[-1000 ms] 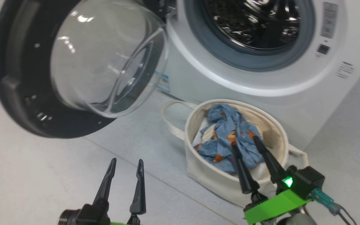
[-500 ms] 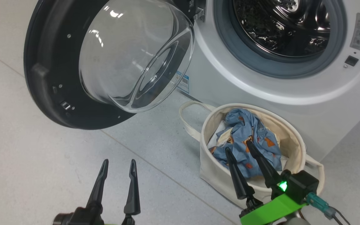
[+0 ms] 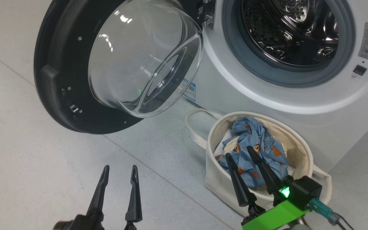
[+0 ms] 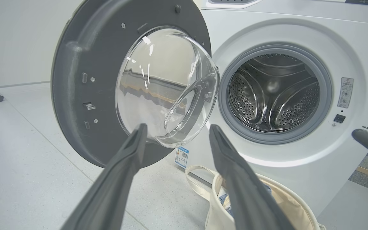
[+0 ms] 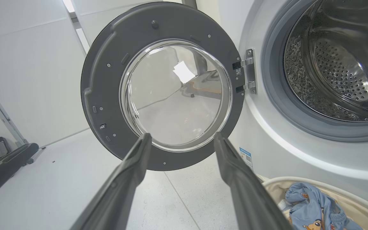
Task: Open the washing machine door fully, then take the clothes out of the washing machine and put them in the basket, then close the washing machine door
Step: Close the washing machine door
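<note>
Door (image 3: 117, 64) glass glossy (smooth); basket (image 3: 216, 182) cloth matt.

Clear drum mouth (image 3: 286, 28); door (image 3: 53, 80) (wide open) at its left, basket (image 3: 219, 179) just below.

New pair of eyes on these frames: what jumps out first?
The washing machine door, black-rimmed with a domed glass window, hangs wide open at upper left. Right of it the steel drum looks empty. On the floor below, the basket holds the clothes, blue print on top, with the open right gripper poised over it.
</note>
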Robot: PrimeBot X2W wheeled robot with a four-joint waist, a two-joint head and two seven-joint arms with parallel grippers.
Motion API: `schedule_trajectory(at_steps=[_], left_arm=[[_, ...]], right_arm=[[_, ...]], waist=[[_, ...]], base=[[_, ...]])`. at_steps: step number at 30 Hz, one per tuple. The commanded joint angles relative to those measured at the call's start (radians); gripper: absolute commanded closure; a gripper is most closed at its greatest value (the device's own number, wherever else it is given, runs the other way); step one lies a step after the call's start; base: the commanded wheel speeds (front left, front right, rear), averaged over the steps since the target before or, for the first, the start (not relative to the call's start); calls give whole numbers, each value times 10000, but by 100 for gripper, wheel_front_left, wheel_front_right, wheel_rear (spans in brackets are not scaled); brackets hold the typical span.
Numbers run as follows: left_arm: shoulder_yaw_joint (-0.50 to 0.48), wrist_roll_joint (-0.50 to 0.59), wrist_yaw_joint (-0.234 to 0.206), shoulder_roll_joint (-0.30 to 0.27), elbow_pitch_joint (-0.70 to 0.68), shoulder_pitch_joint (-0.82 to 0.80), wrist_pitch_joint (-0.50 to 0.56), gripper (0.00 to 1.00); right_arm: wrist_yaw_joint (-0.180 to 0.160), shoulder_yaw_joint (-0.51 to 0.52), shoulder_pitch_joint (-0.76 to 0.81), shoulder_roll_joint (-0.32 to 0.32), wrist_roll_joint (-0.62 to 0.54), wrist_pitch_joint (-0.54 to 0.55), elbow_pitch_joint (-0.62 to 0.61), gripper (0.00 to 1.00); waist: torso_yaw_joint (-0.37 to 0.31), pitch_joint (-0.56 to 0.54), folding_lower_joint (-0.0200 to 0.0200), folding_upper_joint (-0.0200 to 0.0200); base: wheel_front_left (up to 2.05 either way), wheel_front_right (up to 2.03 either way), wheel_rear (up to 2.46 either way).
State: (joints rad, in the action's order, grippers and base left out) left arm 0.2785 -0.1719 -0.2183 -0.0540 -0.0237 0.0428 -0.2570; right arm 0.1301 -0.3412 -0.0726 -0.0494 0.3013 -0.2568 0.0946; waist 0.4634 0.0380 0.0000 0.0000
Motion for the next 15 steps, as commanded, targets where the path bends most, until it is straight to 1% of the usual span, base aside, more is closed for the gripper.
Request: schedule_trajectory(at_steps=[1,10,11,12,13,15], left_arm=[[-341,36,57,38,-350,-116,-47,0],[-488,27,142,38,-270,-17,-47,0],[-521,-1,160,38,-245,-7,-47,10],[-579,-16,184,38,-226,0,-47,82],[-646,-46,210,38,-224,9,-47,100],[-856,-155,262,38,-324,11,-47,100]], right_arm=[[6,-273,-68,-8,85,-49,-299,0],[6,-301,-65,-8,183,-49,-239,0],[6,-298,-66,-8,182,-49,-230,0],[6,-296,-68,-8,181,-49,-220,0],[6,-292,-69,-8,181,-49,-214,0],[6,-277,-72,-8,174,-49,-204,0]], waist=[[33,-30,0,0],[80,-123,0,0],[76,-122,0,0],[68,-115,0,0],[60,-104,0,0],[42,-66,0,0]], base=[[0,0,0],[0,0,0],[0,0,0],[0,0,0],[0,0,0],[0,0,0]])
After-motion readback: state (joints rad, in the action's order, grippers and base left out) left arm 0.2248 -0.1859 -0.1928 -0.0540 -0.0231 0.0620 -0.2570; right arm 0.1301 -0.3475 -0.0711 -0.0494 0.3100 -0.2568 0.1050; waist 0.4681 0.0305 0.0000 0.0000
